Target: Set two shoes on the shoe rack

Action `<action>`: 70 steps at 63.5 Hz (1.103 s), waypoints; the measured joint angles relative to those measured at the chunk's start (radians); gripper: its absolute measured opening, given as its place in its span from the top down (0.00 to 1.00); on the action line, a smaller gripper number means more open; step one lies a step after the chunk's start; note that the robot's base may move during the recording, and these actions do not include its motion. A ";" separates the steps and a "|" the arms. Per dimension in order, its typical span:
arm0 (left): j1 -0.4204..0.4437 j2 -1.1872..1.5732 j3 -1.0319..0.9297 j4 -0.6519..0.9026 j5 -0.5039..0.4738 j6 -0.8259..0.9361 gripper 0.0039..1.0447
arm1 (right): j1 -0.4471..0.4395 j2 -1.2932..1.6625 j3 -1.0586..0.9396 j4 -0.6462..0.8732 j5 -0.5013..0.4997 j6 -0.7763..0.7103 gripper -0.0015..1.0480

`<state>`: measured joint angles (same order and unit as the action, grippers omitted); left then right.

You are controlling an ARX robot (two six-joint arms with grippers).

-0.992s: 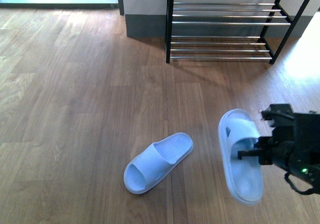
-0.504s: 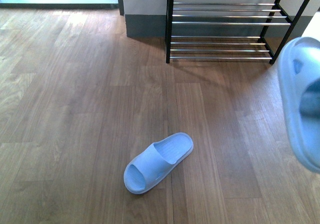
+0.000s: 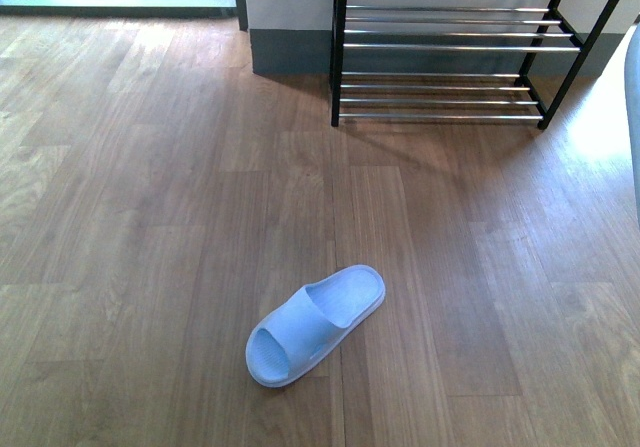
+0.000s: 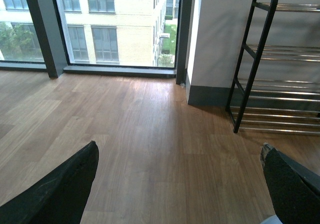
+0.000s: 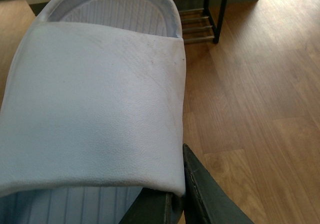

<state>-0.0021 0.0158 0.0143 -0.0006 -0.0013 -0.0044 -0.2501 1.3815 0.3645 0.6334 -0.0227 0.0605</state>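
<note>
Slides first: in the front view one pale blue slide (image 3: 315, 324) lies flat on the wooden floor (image 3: 150, 217), well apart from the shoe rack (image 3: 440, 62) by the wall, whose visible bars carry no shoes. Neither arm shows. From my left wrist, my left hand (image 4: 178, 151) hangs over bare floor, its fingers (image 4: 60, 194) wide apart and holding nothing, with the rack ahead. From my right wrist, my right hand (image 5: 175, 201) is clamped on the held slide (image 5: 100, 98) at its strap, off the floor, the rack beyond its far end. To do this well I should carry it level, set the sole across two bars, then let go
</note>
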 joint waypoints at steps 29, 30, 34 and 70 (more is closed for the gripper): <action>0.000 0.000 0.000 0.000 0.000 0.000 0.09 | 0.000 0.000 0.000 0.000 -0.001 0.000 0.98; 0.000 0.000 0.000 0.000 0.000 0.000 0.09 | 0.000 0.000 0.000 0.000 -0.001 0.000 0.98; 0.000 0.000 0.000 0.000 0.000 0.000 0.09 | 0.000 0.000 0.000 0.000 -0.001 0.000 0.98; 0.000 0.000 0.000 0.000 0.002 0.000 0.09 | -0.005 0.000 0.000 0.000 -0.001 0.000 0.98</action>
<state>-0.0021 0.0158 0.0143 -0.0006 0.0002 -0.0040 -0.2546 1.3811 0.3641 0.6331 -0.0235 0.0608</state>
